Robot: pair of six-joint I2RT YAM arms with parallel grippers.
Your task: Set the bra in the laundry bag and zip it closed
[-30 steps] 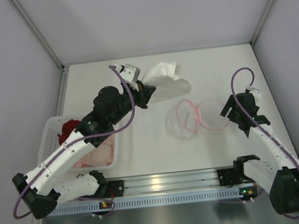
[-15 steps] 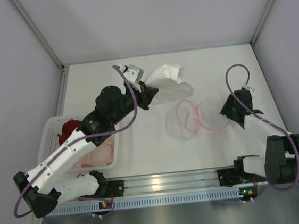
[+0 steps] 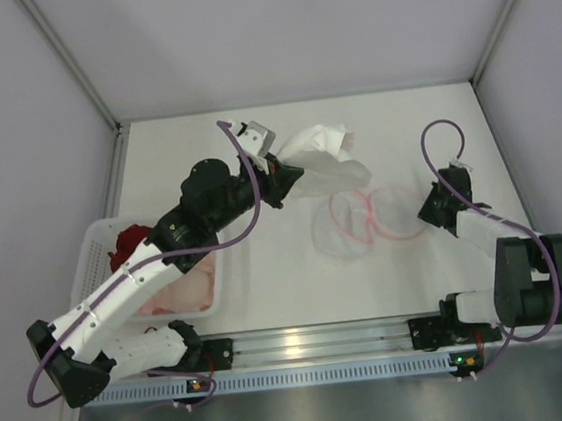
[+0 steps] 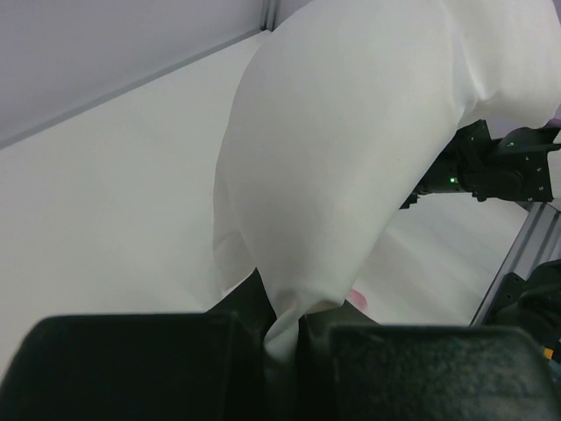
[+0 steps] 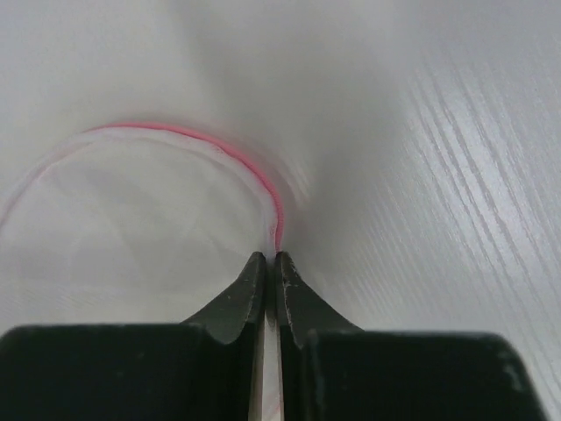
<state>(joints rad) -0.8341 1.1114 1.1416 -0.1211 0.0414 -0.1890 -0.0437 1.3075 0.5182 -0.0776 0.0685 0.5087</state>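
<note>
Bra (image 3: 321,161) clamped in left gripper (image 4: 280,342), near laundry bag (image 3: 363,224).

From high above the near edge, the top external camera looks down over the whole worktop (image 3: 175,161). Each wrist camera peers closely past its own jaws: left at the bra (image 4: 333,158), right at the laundry bag (image 5: 131,219) rim, both also visible from above.

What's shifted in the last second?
The left gripper, shut on the bra, carried it slightly right, toward the laundry bag. The right arm reached down; the right gripper edged left, shut on the bag's pink rim. Bag and basket stayed put.
</note>
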